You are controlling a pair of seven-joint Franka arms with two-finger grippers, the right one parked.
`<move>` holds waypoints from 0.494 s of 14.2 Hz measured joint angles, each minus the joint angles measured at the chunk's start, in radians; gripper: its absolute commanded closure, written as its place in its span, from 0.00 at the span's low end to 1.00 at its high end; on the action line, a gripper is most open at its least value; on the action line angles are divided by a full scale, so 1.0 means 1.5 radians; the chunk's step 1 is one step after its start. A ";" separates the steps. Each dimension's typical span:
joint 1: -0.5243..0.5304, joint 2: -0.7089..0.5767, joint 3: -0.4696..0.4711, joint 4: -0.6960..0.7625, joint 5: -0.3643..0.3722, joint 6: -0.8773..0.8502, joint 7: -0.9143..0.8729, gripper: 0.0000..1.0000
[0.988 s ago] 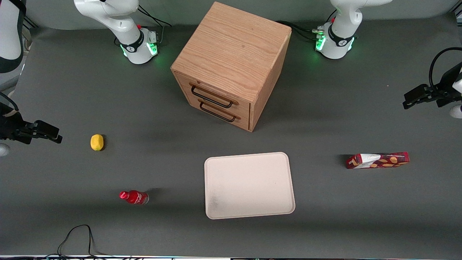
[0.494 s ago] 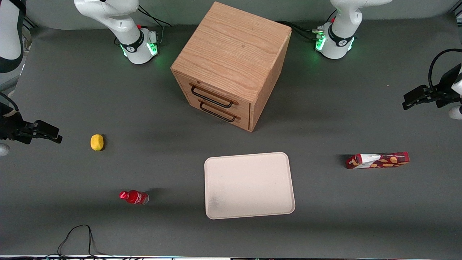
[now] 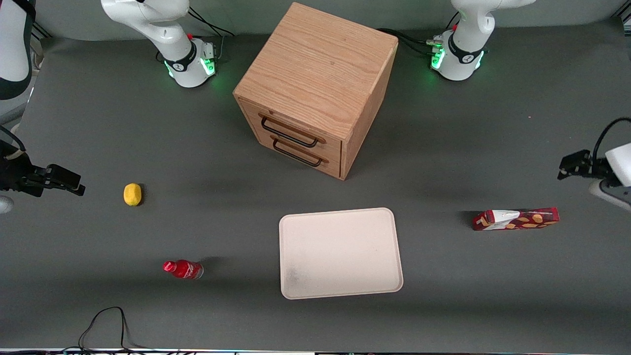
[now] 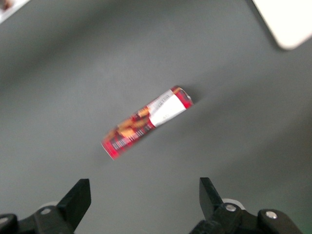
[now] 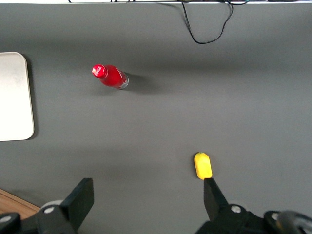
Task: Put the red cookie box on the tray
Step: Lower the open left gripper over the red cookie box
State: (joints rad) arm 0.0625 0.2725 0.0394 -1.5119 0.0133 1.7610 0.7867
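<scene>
The red cookie box (image 3: 515, 219) lies flat on the grey table toward the working arm's end, apart from the tray. It also shows in the left wrist view (image 4: 146, 123), with its white patch at one end. The cream tray (image 3: 340, 252) lies near the middle of the table, nearer to the front camera than the drawer cabinet; a corner of it shows in the left wrist view (image 4: 287, 22). My left gripper (image 3: 567, 167) hangs above the table, a little farther from the front camera than the box. It is open and empty (image 4: 144, 187).
A wooden two-drawer cabinet (image 3: 315, 88) stands at the table's middle. A yellow lemon (image 3: 132, 194) and a small red bottle (image 3: 183, 269) lie toward the parked arm's end. A black cable (image 3: 103, 320) loops at the table's front edge.
My left gripper has moved nearer to the front camera, closing in on the cookie box. The box and tray have not moved.
</scene>
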 measured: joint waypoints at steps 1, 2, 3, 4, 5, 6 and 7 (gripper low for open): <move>0.001 0.024 0.001 0.003 0.001 0.028 0.084 0.02; 0.001 0.045 0.002 0.005 0.003 0.050 0.160 0.02; 0.001 0.065 0.004 0.006 0.006 0.063 0.233 0.02; 0.001 0.085 0.005 0.007 0.009 0.067 0.301 0.02; 0.001 0.104 0.007 0.006 0.010 0.067 0.356 0.02; 0.002 0.123 0.012 0.005 0.010 0.067 0.395 0.02; 0.003 0.140 0.019 0.001 0.010 0.069 0.423 0.02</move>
State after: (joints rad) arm 0.0667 0.4827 0.0677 -1.5102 0.0280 1.8643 1.4209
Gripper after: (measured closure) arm 0.018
